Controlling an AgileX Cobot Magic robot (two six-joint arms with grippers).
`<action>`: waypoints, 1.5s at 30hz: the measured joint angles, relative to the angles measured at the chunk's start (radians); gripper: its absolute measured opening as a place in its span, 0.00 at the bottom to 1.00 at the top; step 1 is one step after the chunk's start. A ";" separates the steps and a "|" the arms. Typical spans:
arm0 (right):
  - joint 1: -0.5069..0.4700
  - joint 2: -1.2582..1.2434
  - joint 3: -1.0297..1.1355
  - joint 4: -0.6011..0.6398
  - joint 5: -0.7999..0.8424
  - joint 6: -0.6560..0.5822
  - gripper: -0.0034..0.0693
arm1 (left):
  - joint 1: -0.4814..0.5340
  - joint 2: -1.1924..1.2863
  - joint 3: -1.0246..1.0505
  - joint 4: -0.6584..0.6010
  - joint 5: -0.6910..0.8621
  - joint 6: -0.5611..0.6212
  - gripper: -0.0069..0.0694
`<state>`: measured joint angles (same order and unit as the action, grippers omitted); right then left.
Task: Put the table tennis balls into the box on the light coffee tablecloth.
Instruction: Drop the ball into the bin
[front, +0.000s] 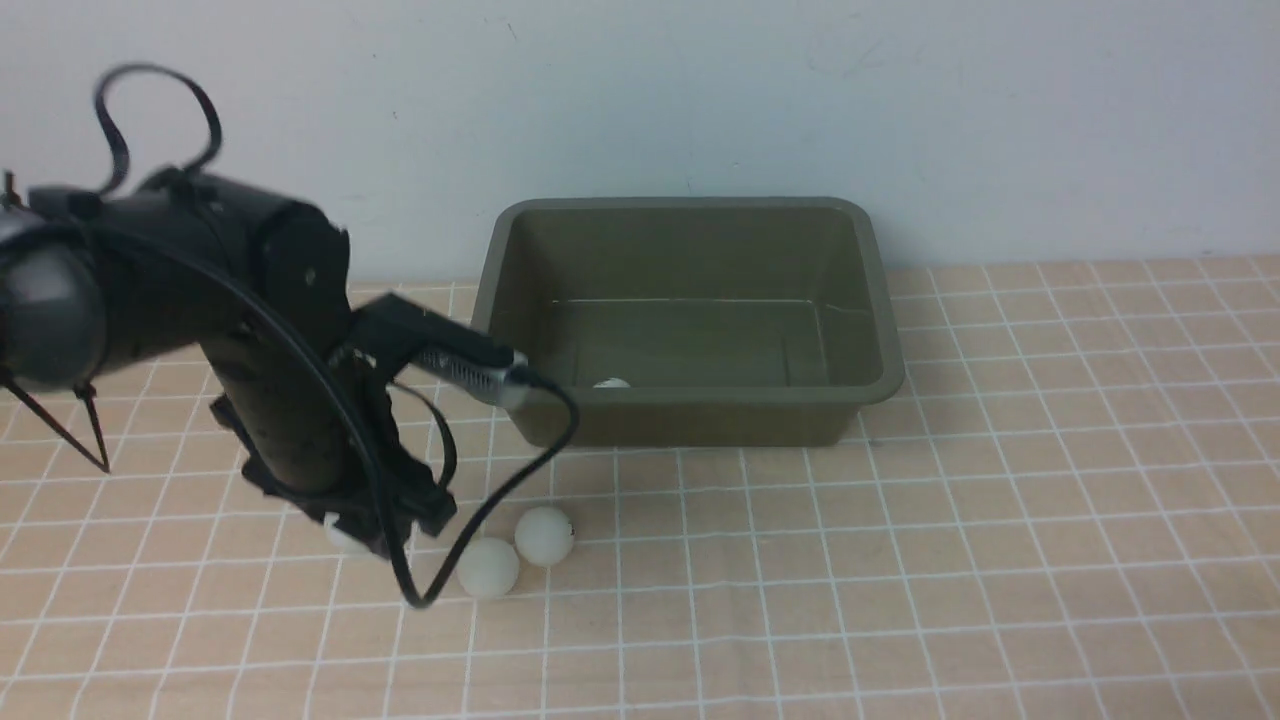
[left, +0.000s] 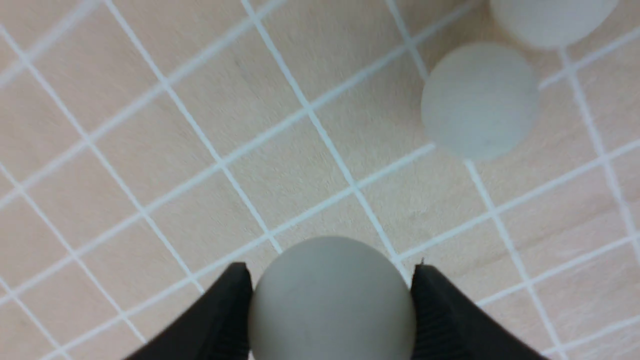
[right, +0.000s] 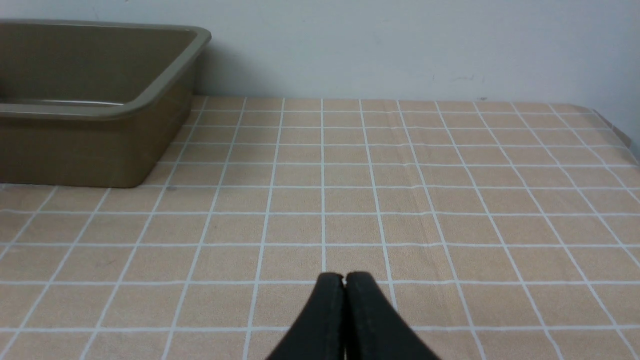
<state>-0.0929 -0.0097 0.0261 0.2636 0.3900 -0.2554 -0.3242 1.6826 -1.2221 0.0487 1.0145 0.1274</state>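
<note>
Olive plastic box (front: 690, 212), round-cornered, holding 1 matte white ball (front: 611, 383) by its near wall. Left fingers (left: 225, 315) pinching a second ball (left: 331, 300) on gridded tablecloth (front: 1000, 500); 2 spare balls (front: 489, 568) just beside. Right fingers (right: 327, 310) pressed together.

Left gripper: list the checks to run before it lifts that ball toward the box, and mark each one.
1. The fingers of the left gripper touch both sides of the held ball: ok.
2. Grip firm enough to lift: cannot tell.
3. The two loose balls lie apart from the fingers: ok.
4. The box is open, with room beside the ball inside: ok.
5. The right gripper is shut, empty and away from the box: ok.
</note>
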 joint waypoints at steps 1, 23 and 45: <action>0.000 0.000 0.000 0.000 0.000 0.000 0.03 | 0.000 -0.007 -0.044 -0.004 0.016 0.000 0.51; 0.000 0.000 0.000 0.000 0.000 0.000 0.03 | 0.000 0.331 -0.454 -0.411 -0.214 0.217 0.51; 0.000 0.000 0.000 0.000 0.001 0.000 0.03 | 0.000 0.419 -0.533 -0.417 -0.238 0.233 0.53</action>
<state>-0.0929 -0.0097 0.0261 0.2636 0.3913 -0.2554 -0.3242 2.1013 -1.7551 -0.3680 0.7764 0.3602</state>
